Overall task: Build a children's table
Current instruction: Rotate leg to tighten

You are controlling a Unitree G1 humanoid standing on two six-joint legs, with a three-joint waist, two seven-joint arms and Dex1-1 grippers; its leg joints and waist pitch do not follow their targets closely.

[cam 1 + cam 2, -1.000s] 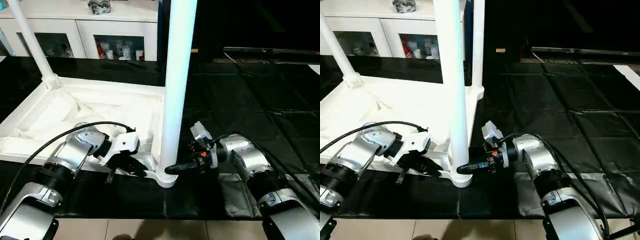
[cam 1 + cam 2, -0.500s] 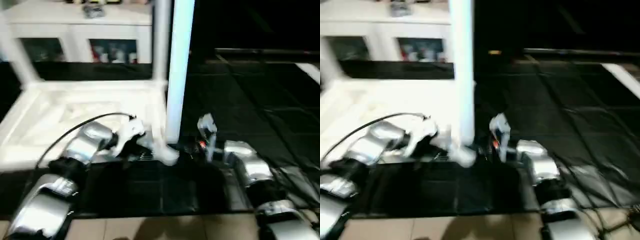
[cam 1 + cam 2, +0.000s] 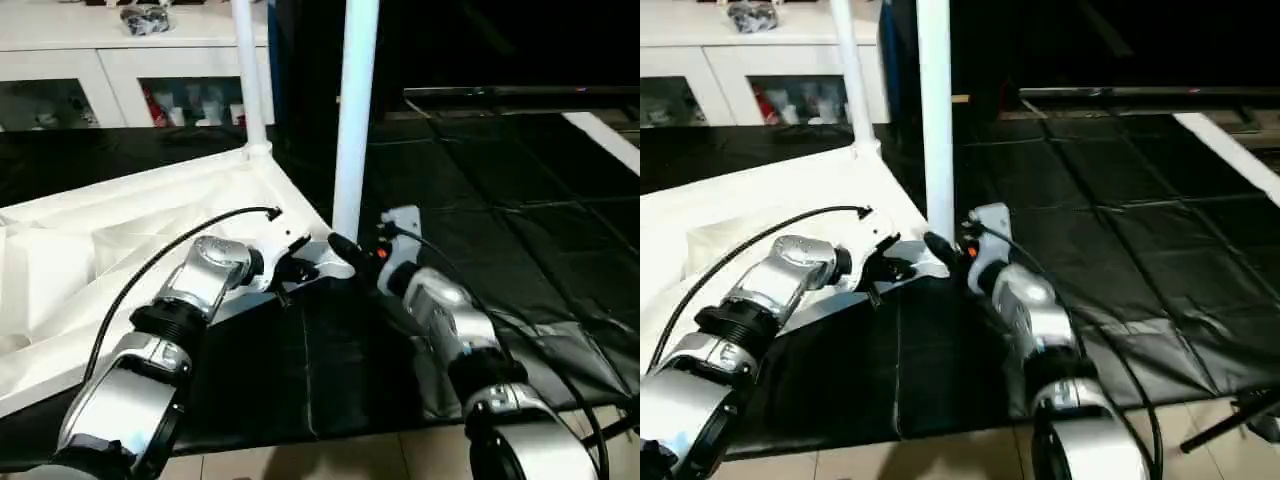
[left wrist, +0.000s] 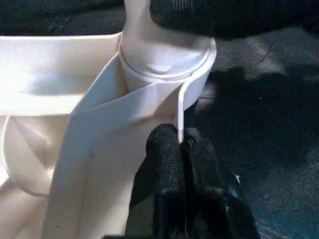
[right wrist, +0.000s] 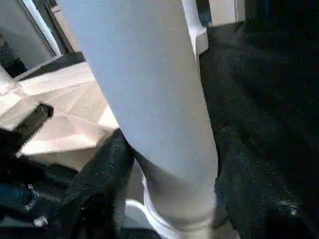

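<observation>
Two tools flanking upright leg

Black quilted mat spread over the table top, pale tiled floor seen along its near edge, white glass-door cabinet set against the far side, small items kept behind its glass, dark object placed on its top, dark background at right.

Head pair looking down from six o'clock; wrist views close in, sharing the leg socket corner
</observation>
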